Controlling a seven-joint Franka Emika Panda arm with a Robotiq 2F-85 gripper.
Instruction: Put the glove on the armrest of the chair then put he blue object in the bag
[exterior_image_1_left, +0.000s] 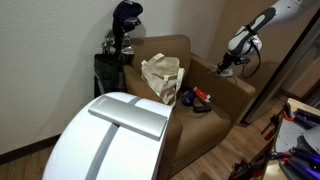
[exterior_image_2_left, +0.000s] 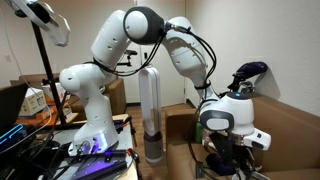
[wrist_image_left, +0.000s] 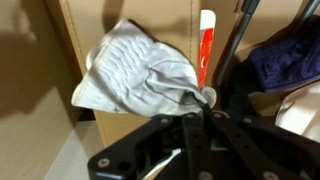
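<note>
Wrist view: the gripper (wrist_image_left: 205, 100) is clenched on one edge of the grey, ribbed fabric glove (wrist_image_left: 135, 80) (crumpled, soft-looking), which hangs over the brown chair's flat armrest (exterior_image_1_left: 240, 88).

Legible text, labels, brands, numbers: none is showing in any view. Entries checked: the red-and-white strip (wrist_image_left: 206, 45) in the wrist view, where any lettering is blurring beyond reading; the grey glove (wrist_image_left: 140, 75), which is displaying no readable tag or brand; the bag (exterior_image_1_left: 161, 76) on the chair (exterior_image_1_left: 205, 100) in an exterior view, which is appearing too small for print to be made out; the white arm casing (exterior_image_2_left: 105, 45), where markings are resolving into nothing readable.
</note>
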